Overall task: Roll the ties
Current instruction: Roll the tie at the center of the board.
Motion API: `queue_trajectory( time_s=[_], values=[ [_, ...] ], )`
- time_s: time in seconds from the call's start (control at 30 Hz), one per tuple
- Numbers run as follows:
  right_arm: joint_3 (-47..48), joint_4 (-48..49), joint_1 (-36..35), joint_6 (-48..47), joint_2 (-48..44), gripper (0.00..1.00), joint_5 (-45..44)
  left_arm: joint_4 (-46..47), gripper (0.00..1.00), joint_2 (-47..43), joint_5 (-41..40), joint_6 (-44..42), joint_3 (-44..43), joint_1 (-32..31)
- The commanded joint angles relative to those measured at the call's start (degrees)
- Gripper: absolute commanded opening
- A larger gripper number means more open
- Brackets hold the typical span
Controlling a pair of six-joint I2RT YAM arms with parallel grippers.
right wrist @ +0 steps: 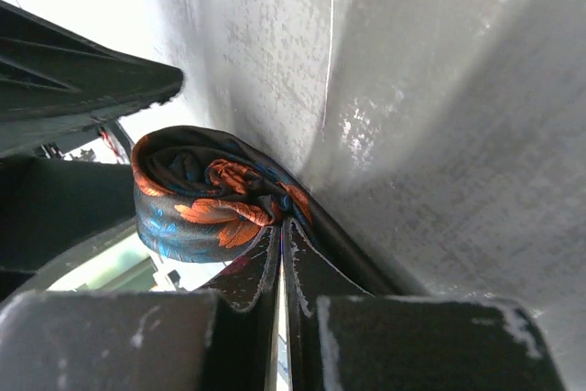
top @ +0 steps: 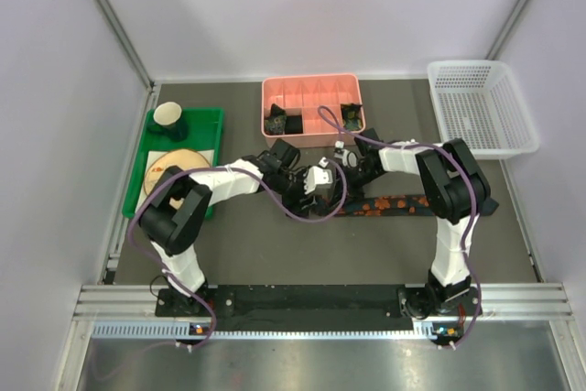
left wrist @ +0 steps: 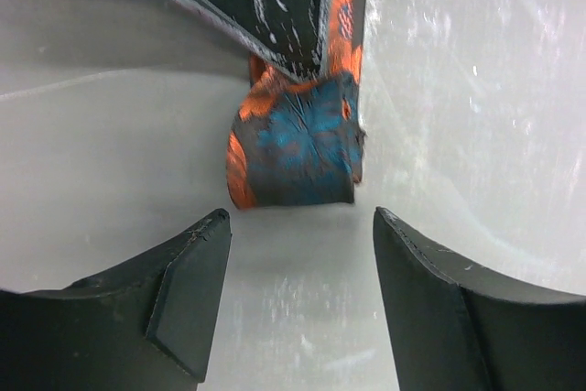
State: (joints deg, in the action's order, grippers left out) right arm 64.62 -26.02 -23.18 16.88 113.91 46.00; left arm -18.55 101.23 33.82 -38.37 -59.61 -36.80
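Item: black fabric necktie with red-orange and blue blotches point(left wrist: 298, 148).

Progress: partly rolled. One end is wound into a small tight coil. The unrolled length point(top: 389, 205) lies flat and straight on the grey tabletop point(top: 275, 249), running toward the right arm. Judged well short of finished, since most of the strip is left to wind.

Stock already rolled: three dark rolled ties point(top: 276, 122) in compartments of the pink plastic divider tray point(top: 311, 82) at the far side of the tabletop.

State of left tool point(left wrist: 300, 222): released, fingers spread, nothing between them. The coil sits just beyond the tips, in line with the gap, not touching.

State of right tool point(right wrist: 282, 231): clenched, tips pressed together and touching the coil. Whether they nip any fabric cannot be told.
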Motion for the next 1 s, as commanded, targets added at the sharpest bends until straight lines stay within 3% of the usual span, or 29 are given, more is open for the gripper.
queue_trajectory(
  time_s=[0.0,0.13,0.37,0.5,0.77,0.97],
  values=[
    [-1.43,-0.7,0.41,-3.35,-0.35,0.0,-8.21,4.74,0.68,2.74,3.53,5.92,-3.14,-0.65],
    [-1.34,-0.44,0.24,-3.35,-0.44,0.0,-7.59,6.85,0.66,4.5,5.55,10.76,-4.8,-0.91],
    [-1.34,0.0,-0.02,-3.26,-0.26,0.0,-7.06,4.84,0.42,6.44,7.13,10.86,-6.66,-1.96],
    [-1.34,0.44,-0.2,-3.0,-0.09,0.0,-6.89,4.83,0.35,4.95,6.87,8.24,-5.78,-3.36],
    [-1.51,0.88,-0.99,-2.82,-0.26,0.0,-4.87,-2.63,0.32,6.69,-7.17,-1.35,-8.05,-10.74],
    [-0.29,-3.06,-0.9,-6.16,-0.44,0.0,-2.15,-12.27,0.22,11.79,-15.27,-8.03,-11.31,-13.12]
  ],
)
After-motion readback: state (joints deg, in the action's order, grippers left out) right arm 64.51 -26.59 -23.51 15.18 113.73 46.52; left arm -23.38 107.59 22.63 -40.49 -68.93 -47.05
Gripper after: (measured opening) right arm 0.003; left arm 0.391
